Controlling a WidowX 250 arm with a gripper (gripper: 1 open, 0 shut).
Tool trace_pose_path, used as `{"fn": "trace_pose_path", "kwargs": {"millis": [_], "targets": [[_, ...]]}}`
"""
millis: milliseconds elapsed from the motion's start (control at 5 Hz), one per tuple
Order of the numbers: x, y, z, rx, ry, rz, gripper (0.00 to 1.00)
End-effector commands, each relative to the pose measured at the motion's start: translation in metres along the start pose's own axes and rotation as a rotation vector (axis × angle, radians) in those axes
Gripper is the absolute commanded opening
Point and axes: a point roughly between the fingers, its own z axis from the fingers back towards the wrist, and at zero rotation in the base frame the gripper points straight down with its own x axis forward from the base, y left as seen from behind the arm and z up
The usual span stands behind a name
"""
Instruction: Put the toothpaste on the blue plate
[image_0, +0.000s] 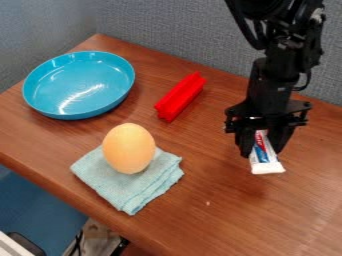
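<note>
Clearly, the black jointed gripper (262, 140) pinches the small white toothpaste tube (263, 154) with red and blue print. It seems lifted, crimped end low, well apart from the round glossy blue plate (79, 85).

Possibly a lab: robot arm (278, 60) over wooden table (201, 215), grey partition behind (174, 30).

Behind the gripper, we see a grey, textured, fabric-like wall (187, 30); the view shows no more of the room above it. Beneath the gripper, we have a wooden tabletop (201, 210), warm reddish brown with visible grain. Well apart from the gripper, past the table's edge, we make out a dark blue surface (38, 212) below. Soft light leaves a pale sheen on the wood.
</note>
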Motion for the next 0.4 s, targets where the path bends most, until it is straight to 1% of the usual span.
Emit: {"fn": "trace_pose_path", "kwargs": {"millis": [0,200], "targets": [[0.01,-0.0041,0.0322,-0.082,-0.047,-0.001,0.0],[0.011,-0.0036,0.0324,-0.08,-0.047,-0.004,0.0]]}}
